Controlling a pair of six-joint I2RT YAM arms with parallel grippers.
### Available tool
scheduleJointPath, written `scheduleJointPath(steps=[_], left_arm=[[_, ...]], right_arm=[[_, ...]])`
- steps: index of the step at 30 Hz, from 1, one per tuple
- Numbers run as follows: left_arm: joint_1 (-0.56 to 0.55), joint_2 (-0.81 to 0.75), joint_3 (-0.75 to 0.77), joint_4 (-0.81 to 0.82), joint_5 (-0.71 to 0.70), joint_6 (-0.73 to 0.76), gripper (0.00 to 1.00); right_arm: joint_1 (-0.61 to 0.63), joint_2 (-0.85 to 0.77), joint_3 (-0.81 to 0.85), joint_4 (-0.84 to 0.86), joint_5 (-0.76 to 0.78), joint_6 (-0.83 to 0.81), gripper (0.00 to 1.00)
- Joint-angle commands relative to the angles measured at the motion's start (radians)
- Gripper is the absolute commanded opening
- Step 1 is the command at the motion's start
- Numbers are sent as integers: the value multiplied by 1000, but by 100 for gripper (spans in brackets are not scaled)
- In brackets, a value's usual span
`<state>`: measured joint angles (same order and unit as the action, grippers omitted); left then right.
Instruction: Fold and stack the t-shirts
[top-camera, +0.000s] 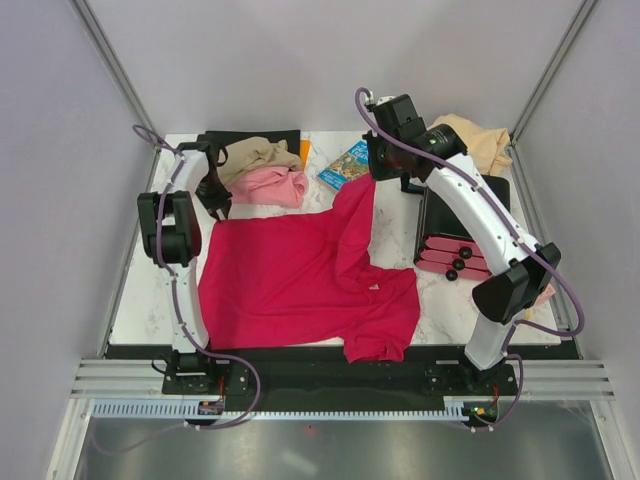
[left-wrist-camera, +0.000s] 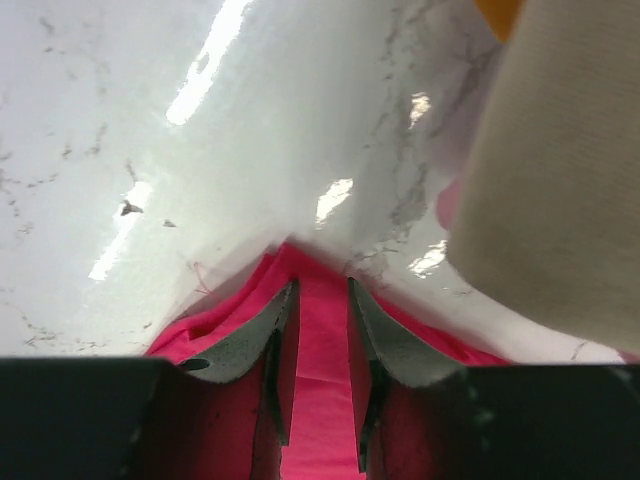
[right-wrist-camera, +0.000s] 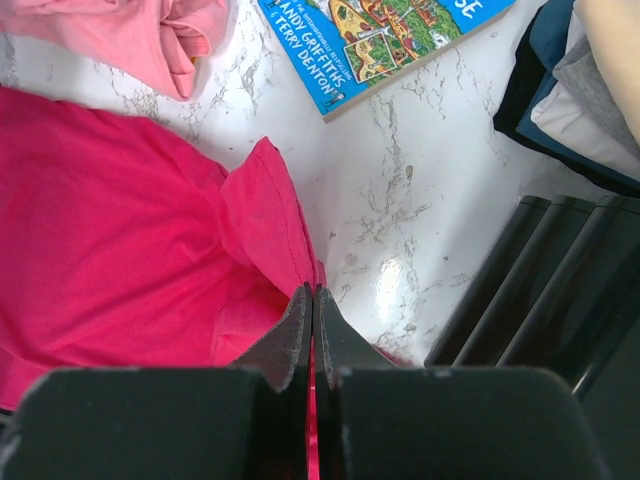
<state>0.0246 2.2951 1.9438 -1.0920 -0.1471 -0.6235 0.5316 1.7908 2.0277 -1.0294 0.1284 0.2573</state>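
Two grippers sit at the far edge of the crimson t-shirt (top-camera: 300, 275), spread over the middle of the tabletop (top-camera: 445, 305) towards its near edge: the right gripper (right-wrist-camera: 314, 292) is pinched tight on a raised far-right fold of cloth, while the left gripper (left-wrist-camera: 322, 285) has its jaws parted over the far-left corner, gripping nothing. Spreading before the first fold seems in hand; next, the right should draw its fold out flat and release

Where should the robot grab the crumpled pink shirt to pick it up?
Pinch the puffy fold at the right end of the pink shirt, coming straight down from above. That lump stands up off the table, clear of the tan shirt bunched behind it, so the fingers can probably close around it.
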Motion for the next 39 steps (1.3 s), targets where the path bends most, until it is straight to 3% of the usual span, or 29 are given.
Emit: scheduleJointPath(steps=[1, 6, 9, 18, 28, 39], left_arm=[[8, -6, -20, -98, -54, -41, 33], [8, -146, -210, -59, -63, -44, 33], [8, -164, -235, -59, -58, -19, 33], [9, -227, -255, -71, -117, -28, 33], [11, -154, -118, -86, -77, 13, 35], [8, -172, -180, -75, -94, 16, 41]], right_arm=[[-7, -63, -17, -6, 8, -10, 0], [-16, -83, -49, -1, 16, -9, 0], [-19, -84, -52, 8, 8, -7, 0], [-27, -94, -55, 22, -12, -10, 0], [-39, -136, -118, 22, -12, -16, 0], [-61, -130, -133, 26, -27, -13, 0]])
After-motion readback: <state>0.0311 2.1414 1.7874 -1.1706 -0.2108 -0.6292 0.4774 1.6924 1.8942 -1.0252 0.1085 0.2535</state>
